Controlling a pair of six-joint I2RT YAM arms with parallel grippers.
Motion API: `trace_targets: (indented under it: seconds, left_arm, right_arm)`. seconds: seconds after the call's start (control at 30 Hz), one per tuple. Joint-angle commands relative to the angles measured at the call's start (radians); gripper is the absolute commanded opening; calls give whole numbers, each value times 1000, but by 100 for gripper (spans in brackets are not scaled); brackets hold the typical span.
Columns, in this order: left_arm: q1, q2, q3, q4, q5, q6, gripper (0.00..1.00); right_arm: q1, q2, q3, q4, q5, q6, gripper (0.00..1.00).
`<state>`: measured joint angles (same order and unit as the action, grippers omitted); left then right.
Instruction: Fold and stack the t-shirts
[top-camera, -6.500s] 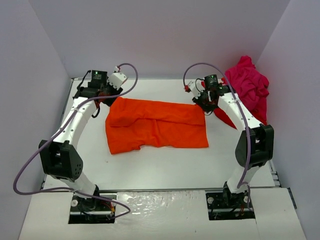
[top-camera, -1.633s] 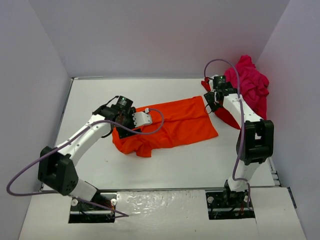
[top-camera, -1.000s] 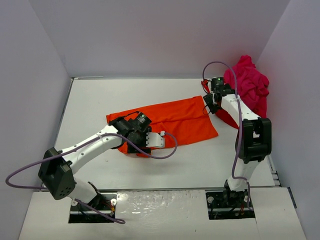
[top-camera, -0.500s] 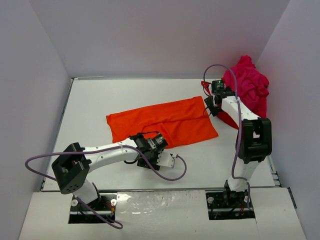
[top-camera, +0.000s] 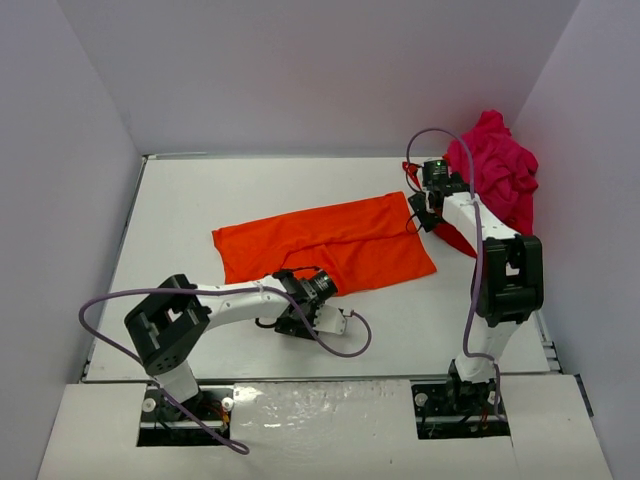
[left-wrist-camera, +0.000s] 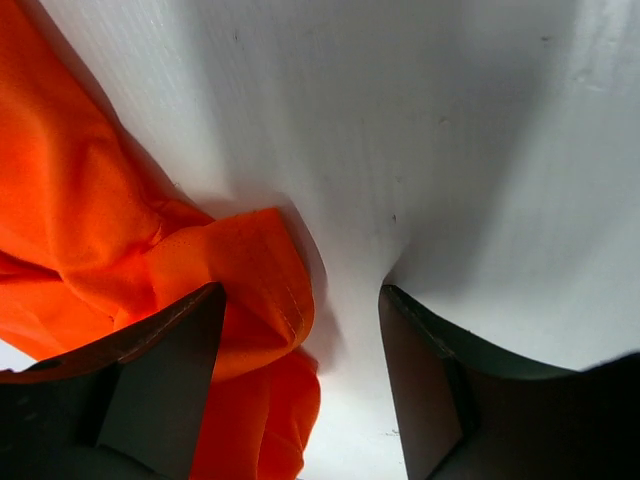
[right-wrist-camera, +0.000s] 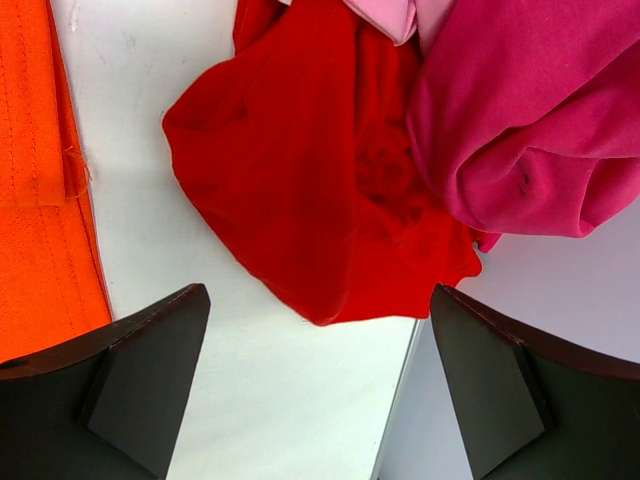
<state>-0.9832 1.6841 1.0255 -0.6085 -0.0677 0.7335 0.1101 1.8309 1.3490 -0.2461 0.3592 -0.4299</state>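
A: Orange shirt (top-camera: 325, 243) lies mid-table (top-camera: 200, 200), only partly folded. Red shirt (right-wrist-camera: 300, 180) and pink heap (top-camera: 495, 165) are bunched far right.
B: Grippers?
A: Your left gripper (left-wrist-camera: 300, 300) sits released at its near corner, your right gripper (right-wrist-camera: 320, 300) gapes above the red. Nothing stacked; most is left.

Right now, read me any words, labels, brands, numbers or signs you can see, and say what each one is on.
None: no view shows any readable text.
The orange t-shirt, the red t-shirt and the magenta t-shirt show plain cloth, with no print or legible tag.
The table, the left arm and the right arm show no legible markings.
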Motion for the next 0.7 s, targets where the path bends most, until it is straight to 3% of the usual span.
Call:
trace_targets:
  seconds: [0.0,0.4,0.67]
  left_arm:
    - [23,30,54,28,6,15,59]
    - [24,19,236,-163,96,17,43]
    - [17,22,321,-258,154,3,42]
  right_arm:
    - [-6,-16,-8,34,20,2,90]
    - [-4,-21,-13,45,21,-3,90]
    - [0,-22,-16,45,21,3,90]
